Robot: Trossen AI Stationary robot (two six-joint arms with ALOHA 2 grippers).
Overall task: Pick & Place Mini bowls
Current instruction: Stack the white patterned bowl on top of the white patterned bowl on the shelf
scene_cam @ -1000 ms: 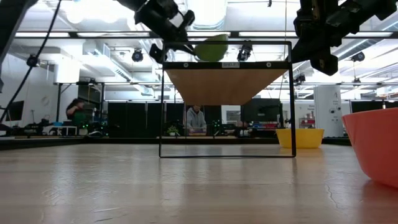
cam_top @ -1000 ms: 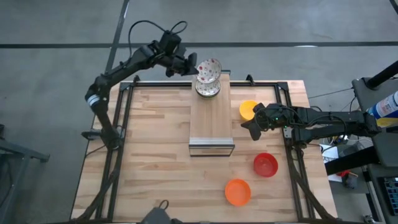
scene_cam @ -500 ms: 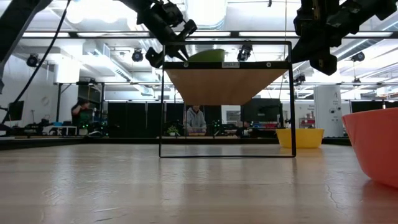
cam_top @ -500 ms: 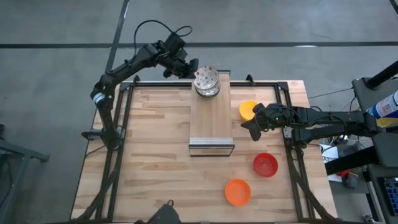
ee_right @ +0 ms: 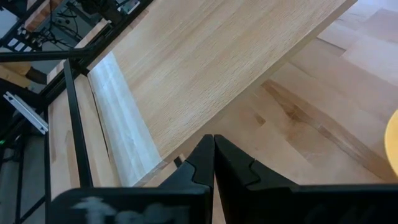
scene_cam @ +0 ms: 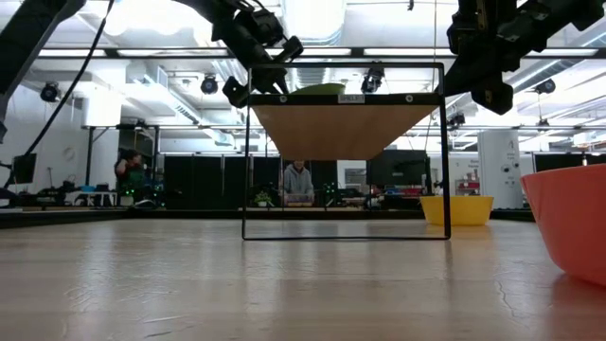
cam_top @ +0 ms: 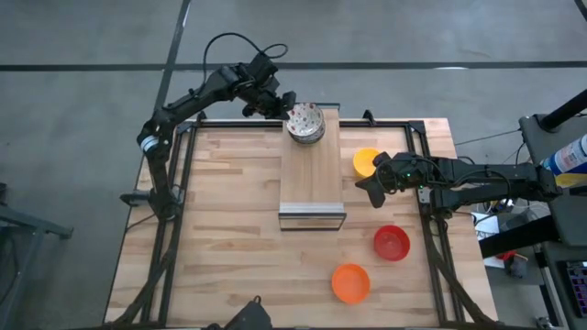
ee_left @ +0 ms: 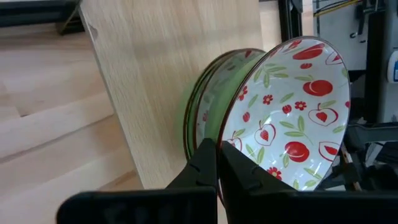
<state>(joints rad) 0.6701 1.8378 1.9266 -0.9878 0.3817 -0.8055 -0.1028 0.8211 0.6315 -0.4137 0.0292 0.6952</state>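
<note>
Our left gripper (ee_left: 217, 163) is pinched on the rim of a speckled bowl (ee_left: 287, 118), its fingers closed thin across the wall at the far end of the board (cam_top: 312, 174). That bowl sits nested on the stack (cam_top: 305, 124) of speckled bowls there, slightly tilted.

We judge these bowls stiff, glazed and slippery, light but breakable, so the rim is the place to grip, with a square, firm pinch.

Our right gripper (cam_top: 374, 190) hovers right of the board, fingers closed on nothing. The yellow bowl (cam_top: 365, 162) lies just beyond it; the red bowl (cam_top: 392, 243) and orange bowl (cam_top: 350, 282) sit nearer. All three look empty.
</note>
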